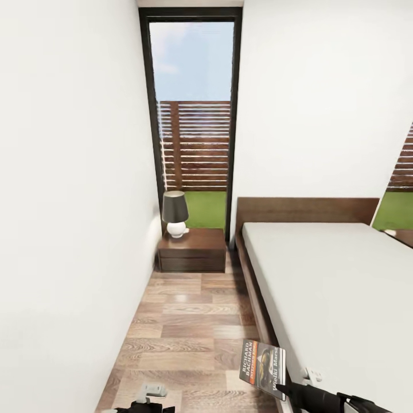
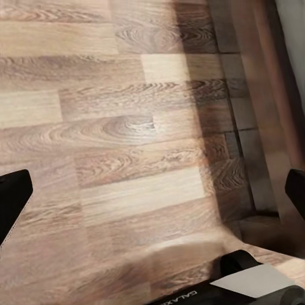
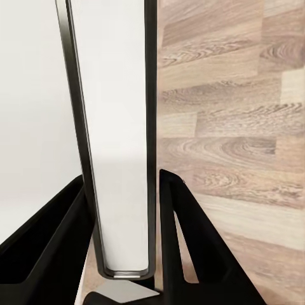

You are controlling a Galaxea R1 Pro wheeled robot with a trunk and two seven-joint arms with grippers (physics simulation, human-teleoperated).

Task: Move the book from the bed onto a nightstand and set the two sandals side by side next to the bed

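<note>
One book (image 1: pixel 263 367) is held by the right pincer (image 1: pixel 285 392), pinched by its lower edge, out past the bed (image 1: pixel 338 287) side and over the floor (image 1: pixel 178 327); in the right wrist view the book (image 3: pixel 117 127) is seen edge-on between the two dark fingers (image 3: pixel 184 241), which are closed against its covers. It is judged thin, light and somewhat flexible, a paperback likely to sag or twist if swung fast; its glossy cover may slip, so a grip near the spine, well onto the cover, is judged safest. The left pincer (image 2: pixel 152 197) is spread wide and holds nothing, with bare planks between its tips. Beyond the book, at the head of the bed against the tall window (image 1: pixel 192 115), the nightstand (image 1: pixel 193 249) is seen; its glossy top surface is partly taken by a lamp (image 1: pixel 175 213), with free space beside the lamp toward the bed. The aisle between wall (image 1: pixel 69 201) and bed is narrow; the sandals cannot be located.
</note>
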